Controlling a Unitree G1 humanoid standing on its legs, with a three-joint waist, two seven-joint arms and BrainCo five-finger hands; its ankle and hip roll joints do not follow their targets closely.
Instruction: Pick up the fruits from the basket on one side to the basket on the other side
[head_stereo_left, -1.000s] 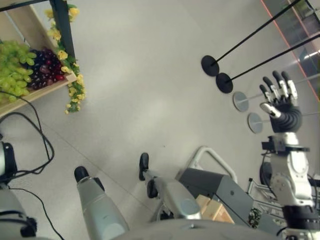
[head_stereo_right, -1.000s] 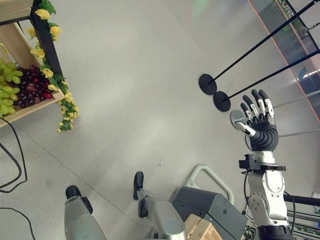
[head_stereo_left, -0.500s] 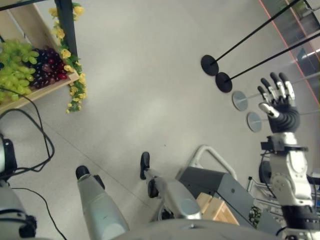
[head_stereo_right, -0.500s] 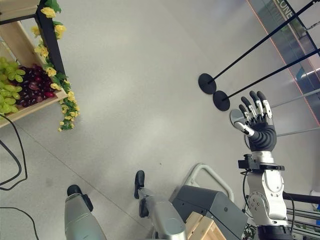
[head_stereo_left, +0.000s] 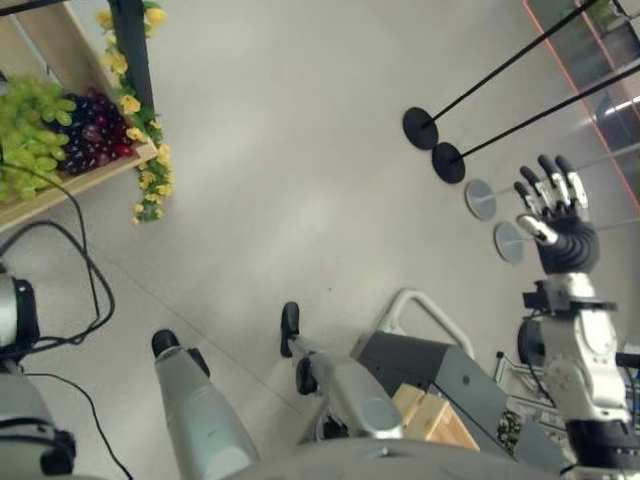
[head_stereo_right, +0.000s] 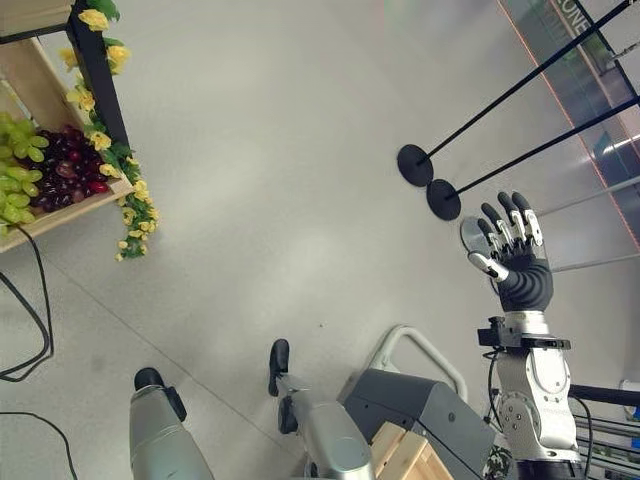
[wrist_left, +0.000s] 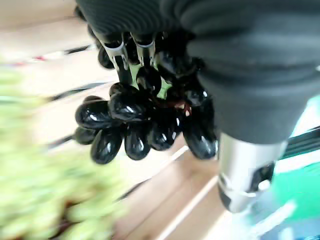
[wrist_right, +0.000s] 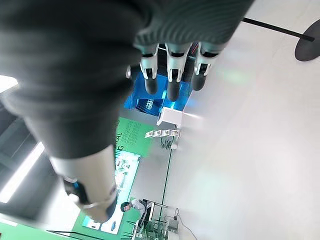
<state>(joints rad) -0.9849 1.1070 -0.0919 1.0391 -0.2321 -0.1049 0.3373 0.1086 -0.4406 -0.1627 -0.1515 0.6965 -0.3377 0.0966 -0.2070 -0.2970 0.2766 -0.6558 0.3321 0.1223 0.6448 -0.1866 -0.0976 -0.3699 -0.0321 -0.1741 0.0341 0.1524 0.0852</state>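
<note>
My left hand (wrist_left: 247, 170) is open at a bunch of black grapes (wrist_left: 145, 125), which is at its fingertips just above a wooden shelf board (wrist_left: 165, 200); blurred green grapes (wrist_left: 45, 200) lie close beneath. In the eye views a wooden crate (head_stereo_left: 75, 183) at the upper left holds green grapes (head_stereo_left: 25, 135) and dark red grapes (head_stereo_left: 95, 125). My right hand (head_stereo_left: 555, 205) is raised at the far right, well away from the crate, open with fingers straight and nothing in it.
A black post (head_stereo_left: 130, 50) and a yellow flower garland (head_stereo_left: 150, 180) edge the crate. Two black stand bases (head_stereo_left: 420, 130) and grey discs (head_stereo_left: 482, 200) sit on the floor near my right hand. A grey cart (head_stereo_left: 440, 375) with wooden boxes (head_stereo_left: 430, 415) stands at lower right.
My right hand has sunk slightly and stays open. The green grapes in the crate have shifted a little.
</note>
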